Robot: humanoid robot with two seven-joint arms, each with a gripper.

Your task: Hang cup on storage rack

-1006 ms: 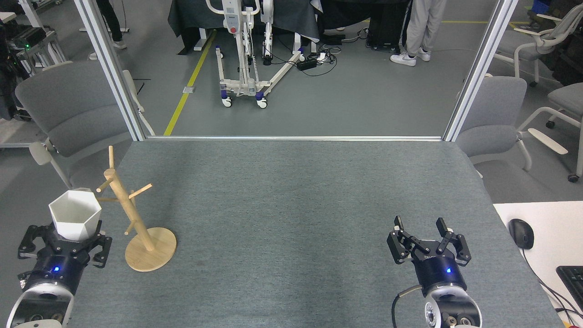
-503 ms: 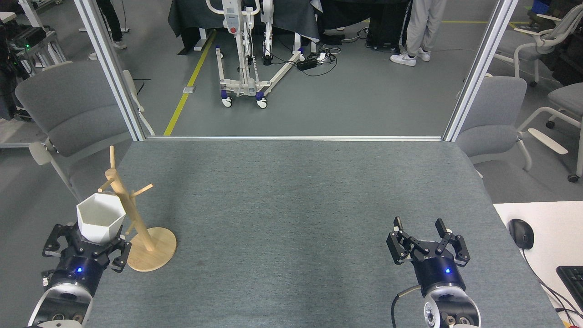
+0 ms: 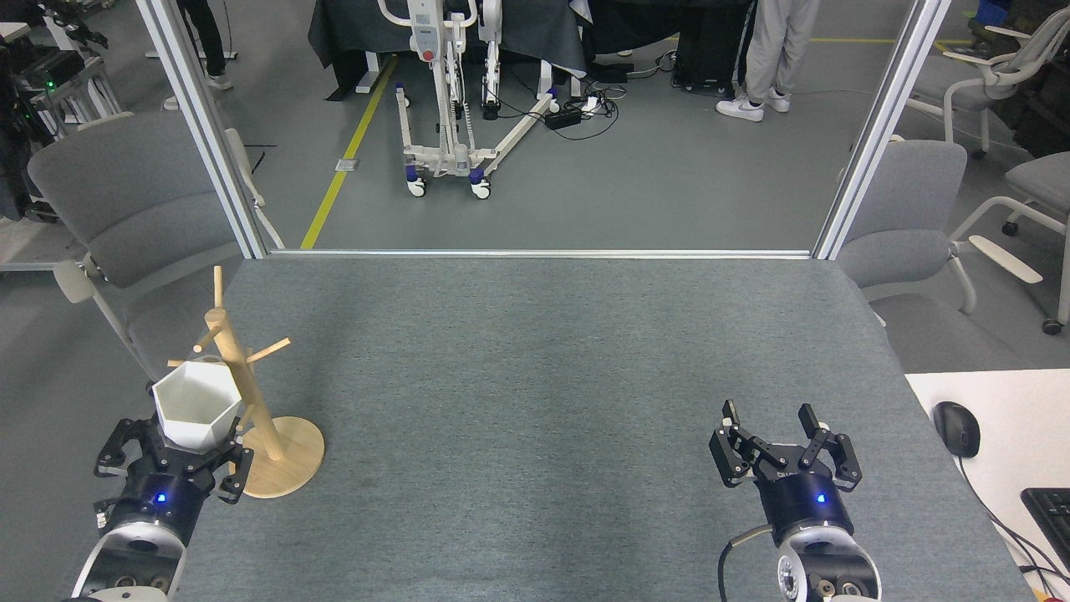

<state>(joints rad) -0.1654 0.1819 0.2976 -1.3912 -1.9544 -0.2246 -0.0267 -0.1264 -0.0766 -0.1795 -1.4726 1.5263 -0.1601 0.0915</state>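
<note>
Task was mid-way, by our read: our left gripper (image 3: pixel 177 445) gripped the small matte white faceted cup with a hexagonal rim (image 3: pixel 198 413) from below, and the cup was up off the grey felt-covered table (image 3: pixel 535 401), right against the light wooden mug tree with a slanted post, thin pegs and round flat base (image 3: pixel 251 410). Pickup and carry looked done. Hanging was not confirmed: the cup's handle was not visible in the head view, so we could not tell whether any peg was through its hole. A thin peg showed just past the cup's far rim on the left, and the post crossed the cup's right edge, touching or overlapping it in the view. We judged what was left: seat the handle on a peg, open the fingers, back the arm away.

Cup sat directly above our left gripper, mouth up and tilted a little toward us, its lower body between the dark fingers, which were closed around its base. The rack base lay just beside that gripper on its right.

Our right gripper (image 3: pixel 786 439) was held still above the near right of the table, fingers spread, holding nothing, well apart from cup and rack.
</note>
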